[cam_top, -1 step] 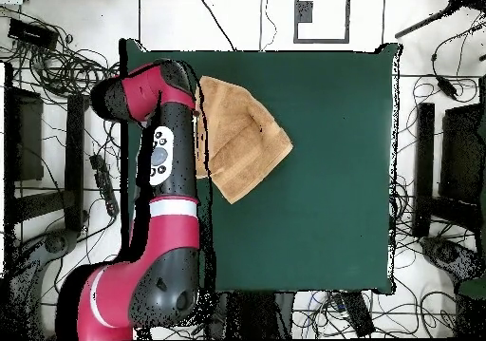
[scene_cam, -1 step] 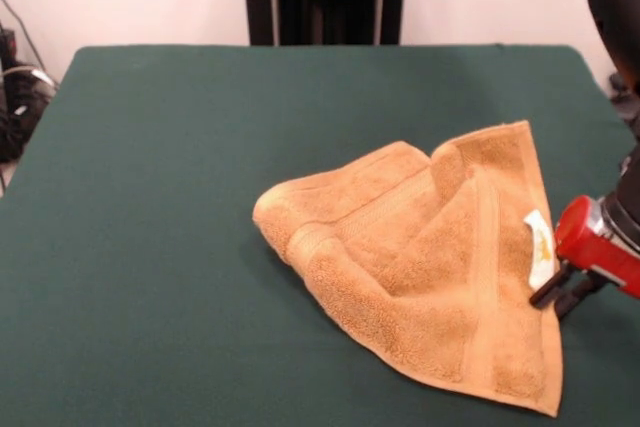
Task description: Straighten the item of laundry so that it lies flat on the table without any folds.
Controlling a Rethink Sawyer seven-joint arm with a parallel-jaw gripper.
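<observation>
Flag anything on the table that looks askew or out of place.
The towel is the oddity: folded over itself with a thick rolled edge, not flat, lying crooked near the table edge. The pincer sits beside its white tag.

The front view looks low and close across the table (scene_cam, -1 step: 150,247), taking the gripper (scene_cam, -1 step: 560,297) at its right edge, with its fingers on the towel's edge. The overhead view looks straight down from well above, showing the whole table (cam_top, -1 step: 323,214). Both share the towel (cam_top, -1 step: 242,138).
</observation>
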